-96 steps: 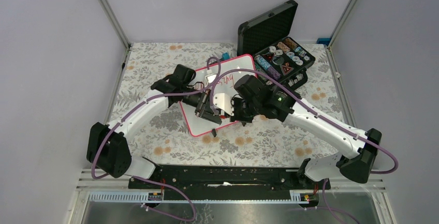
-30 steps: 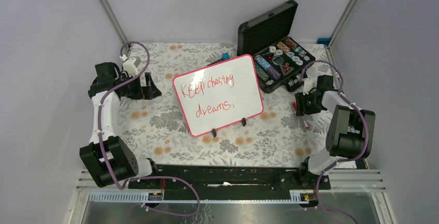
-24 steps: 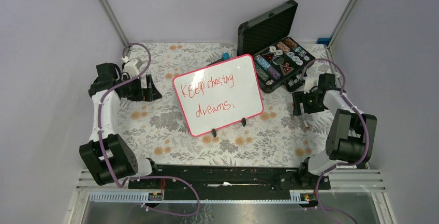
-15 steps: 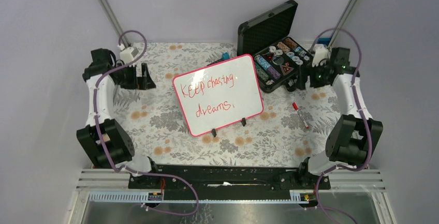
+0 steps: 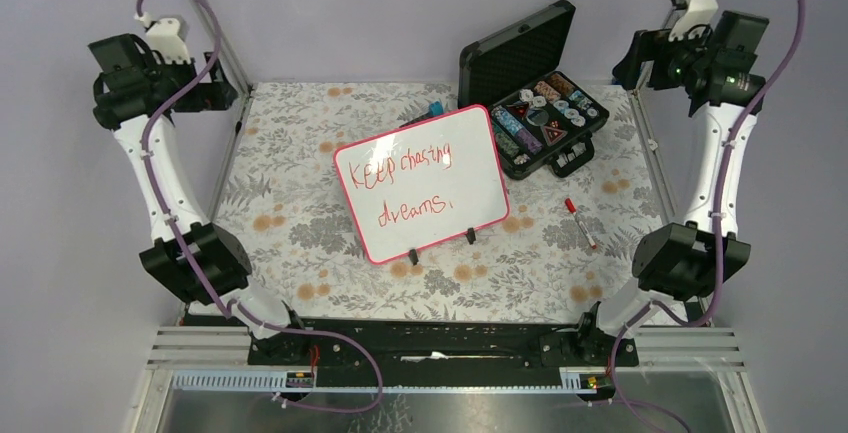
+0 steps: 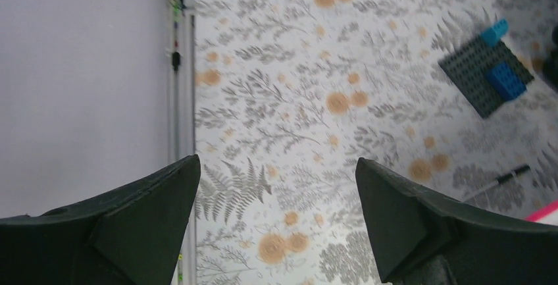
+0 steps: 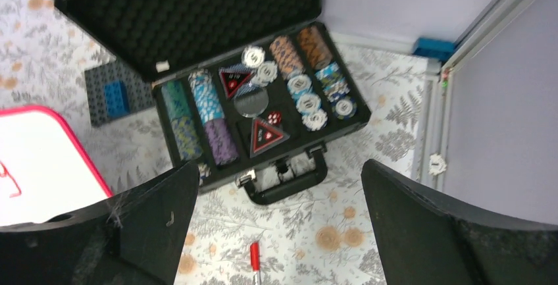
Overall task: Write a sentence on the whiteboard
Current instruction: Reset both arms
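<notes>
Below and well apart from both grippers, the rectangular glossy whiteboard [image 5: 478, 188] with its thin red-pink frame is seen propped at a slant on two small black feet [image 5: 413, 256], about midway between the arms on the floral-patterned table [image 5: 300, 223]. The red handwritten sentence [image 5: 420, 163], "Keep chasing dreams.", is carried across it in two lines, so the writing is judged complete.

The left gripper [image 6: 276, 162] is held high at the far left corner with its jaws spread wide, and nothing is held between them. The right gripper [image 7: 279, 165] is likewise spread fully and empty, high above the black foam-lined case [image 7: 197, 28] of chips. The slim red marker [image 7: 254, 260] is seen lying on the table beneath the right gripper, just clear of the board's right edge.

The board is judged stiff and light, and easily tipped on such small feet. Its glossy face would be slippery, and the ink would be smeared by any contact. Should it be moved, hold would best be taken on the frame along a bare edge, away from the lettering. The marker is judged light and prone to rolling; it would be gripped across its barrel.
</notes>
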Tool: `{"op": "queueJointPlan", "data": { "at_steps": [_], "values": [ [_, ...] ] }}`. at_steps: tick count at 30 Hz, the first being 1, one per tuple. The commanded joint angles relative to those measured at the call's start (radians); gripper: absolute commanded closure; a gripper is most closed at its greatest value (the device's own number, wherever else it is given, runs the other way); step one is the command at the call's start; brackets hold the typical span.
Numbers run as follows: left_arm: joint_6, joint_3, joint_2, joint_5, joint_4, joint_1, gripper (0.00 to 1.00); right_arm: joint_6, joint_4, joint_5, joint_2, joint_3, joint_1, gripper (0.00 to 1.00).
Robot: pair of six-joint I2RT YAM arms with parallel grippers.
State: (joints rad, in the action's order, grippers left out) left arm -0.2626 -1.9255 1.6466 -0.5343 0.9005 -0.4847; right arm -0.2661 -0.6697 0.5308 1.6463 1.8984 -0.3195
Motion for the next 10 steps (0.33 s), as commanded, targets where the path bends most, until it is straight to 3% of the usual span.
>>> {"op": "queueJointPlan", "data": {
  "at_steps": [1,10],
  "values": [
    [0.07,-0.06,-0.015,0.051,-0.079,-0.015,0.01,0.076,-0.019,0.071,0.037,0.131,-0.056,0.0],
    [0.08,-0.009,-0.04,0.065,-0.134,-0.011,0.01,0.068,-0.019,0.092,0.051,0.14,-0.086,0.01]
  ]
}}
